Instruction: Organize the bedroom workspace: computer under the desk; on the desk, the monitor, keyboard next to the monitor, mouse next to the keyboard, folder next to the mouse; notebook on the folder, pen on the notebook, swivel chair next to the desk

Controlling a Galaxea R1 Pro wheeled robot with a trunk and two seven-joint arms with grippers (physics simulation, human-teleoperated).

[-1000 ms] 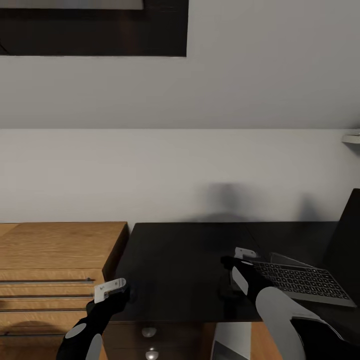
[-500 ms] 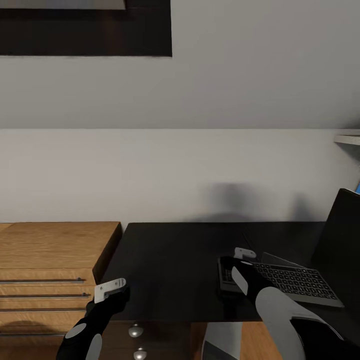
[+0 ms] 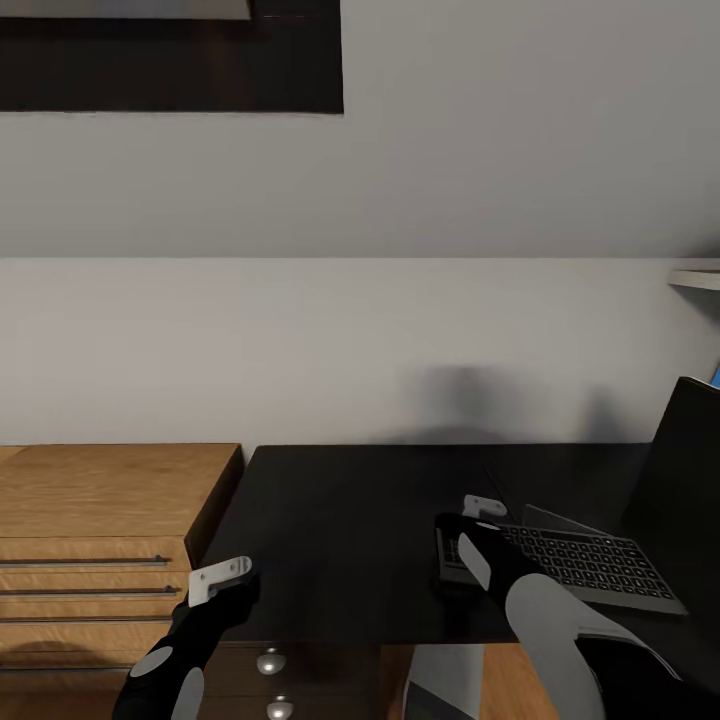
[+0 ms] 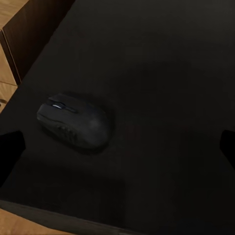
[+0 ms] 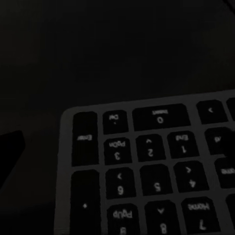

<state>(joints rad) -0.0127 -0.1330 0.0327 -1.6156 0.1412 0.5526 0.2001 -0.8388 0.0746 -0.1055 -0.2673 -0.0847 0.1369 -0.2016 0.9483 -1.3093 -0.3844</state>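
Note:
The grey and black keyboard (image 3: 585,565) lies on the black desk (image 3: 350,520) at the right, next to the foot of the monitor (image 3: 690,470). My right gripper (image 3: 452,545) hovers open over the keyboard's left end. In the right wrist view the number keys of the keyboard (image 5: 152,166) lie just beneath it, with one dark fingertip (image 5: 10,152) off to the side over the bare desk. My left gripper (image 3: 238,585) hangs open over the desk's front left corner. In the left wrist view the small black mouse (image 4: 73,122) sits on the desk between the spread fingers of the left gripper (image 4: 117,149), apart from both.
A light wooden drawer unit (image 3: 100,500) stands against the desk's left end. Round drawer knobs (image 3: 268,660) and a white and grey panel show below the desk's front edge. A pale wall is behind, with a dark frame (image 3: 170,55) high up and a shelf (image 3: 700,278) at the right.
The whole picture slid left between the first two frames, so the camera turned right. Since then my right gripper has crept slightly left over the keyboard's end; the left arm is unchanged.

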